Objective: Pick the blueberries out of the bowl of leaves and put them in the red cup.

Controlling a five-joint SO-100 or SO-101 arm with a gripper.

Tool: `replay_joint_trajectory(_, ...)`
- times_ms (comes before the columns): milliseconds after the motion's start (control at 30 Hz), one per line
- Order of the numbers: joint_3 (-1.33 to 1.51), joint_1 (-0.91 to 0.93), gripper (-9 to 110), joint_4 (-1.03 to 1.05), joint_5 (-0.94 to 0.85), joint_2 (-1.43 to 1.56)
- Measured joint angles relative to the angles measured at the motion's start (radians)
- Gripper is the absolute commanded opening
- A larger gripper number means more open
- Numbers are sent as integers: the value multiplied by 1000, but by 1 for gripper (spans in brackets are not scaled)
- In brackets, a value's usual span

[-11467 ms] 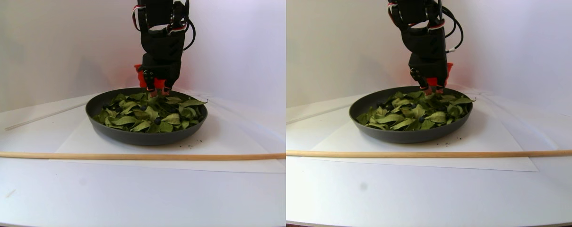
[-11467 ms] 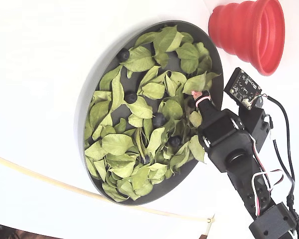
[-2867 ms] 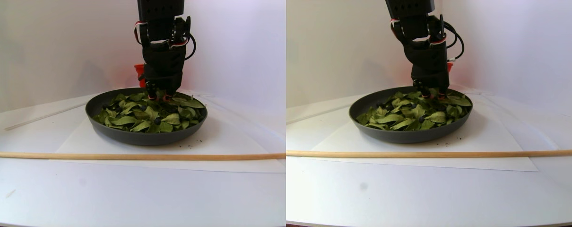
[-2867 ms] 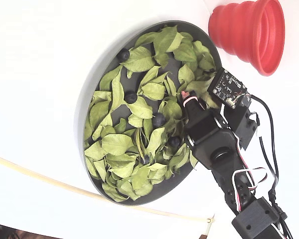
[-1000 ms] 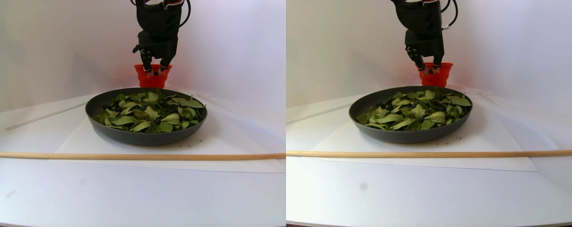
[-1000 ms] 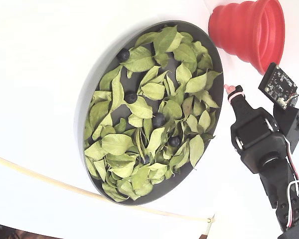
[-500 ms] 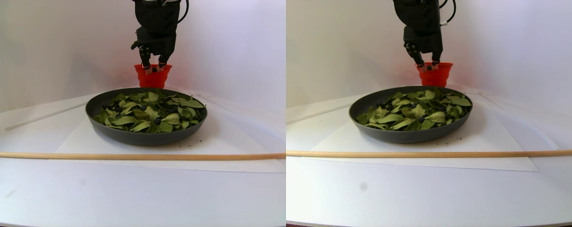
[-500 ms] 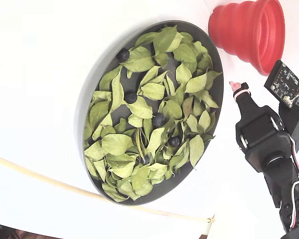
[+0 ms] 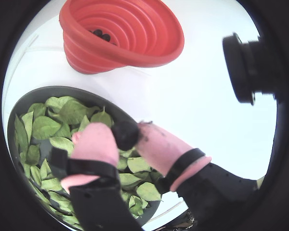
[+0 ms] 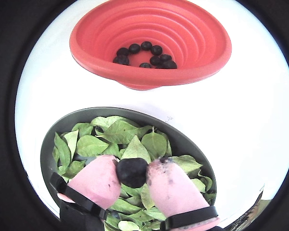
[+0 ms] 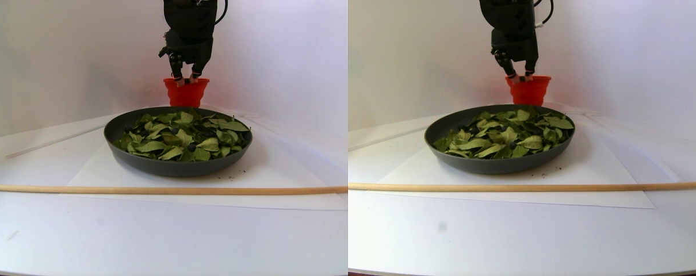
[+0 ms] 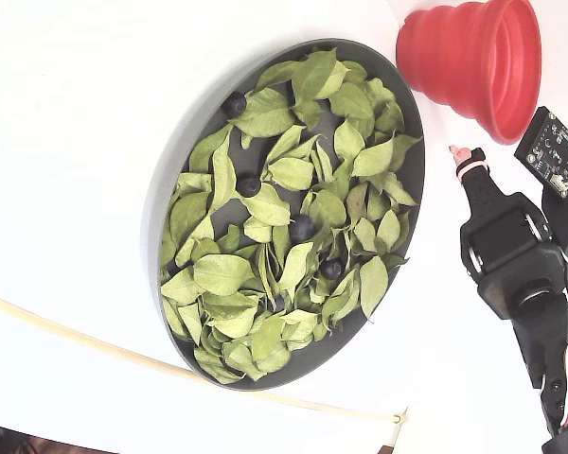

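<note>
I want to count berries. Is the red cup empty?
No. The bright red ribbed cup already holds several dark blueberries at its bottom.

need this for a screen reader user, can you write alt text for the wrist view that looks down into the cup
Two pink-tipped jaws grip one blueberry above the dark bowl of green leaves. Beyond the bowl stands the red cup on a white table, with several blueberries already lying in its bottom.
</note>
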Motion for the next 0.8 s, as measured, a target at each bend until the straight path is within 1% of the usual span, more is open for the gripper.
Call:
replay_joint_trajectory(300,-29,0,9,0,0,35)
replay_joint_trajectory(800,-167,0,9,-11,-14,21)
